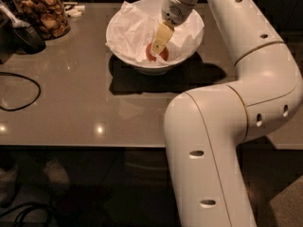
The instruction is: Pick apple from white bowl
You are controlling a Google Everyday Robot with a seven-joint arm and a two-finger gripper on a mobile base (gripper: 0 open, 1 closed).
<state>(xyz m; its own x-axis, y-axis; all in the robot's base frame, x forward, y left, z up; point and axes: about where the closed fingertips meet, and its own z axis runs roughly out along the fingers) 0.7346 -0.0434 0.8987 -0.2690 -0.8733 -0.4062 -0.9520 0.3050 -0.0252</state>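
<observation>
The white bowl (124, 56) stands on the grey table at the back centre, lined with crumpled white tissue paper (135, 30). The small red-orange apple (162, 56) lies inside it, at the front centre, partly hidden by the gripper. My gripper (156, 48) reaches down into the bowl from above right, its cream fingers (161, 37) right at the apple's top. The near finger covers the apple's middle.
A glass jar of brown snacks (43, 13) stands at the back left, with a dark object (23, 34) beside it. A black cable (21, 91) loops on the table's left side. My white arm (222, 141) fills the right foreground, past the table's front edge.
</observation>
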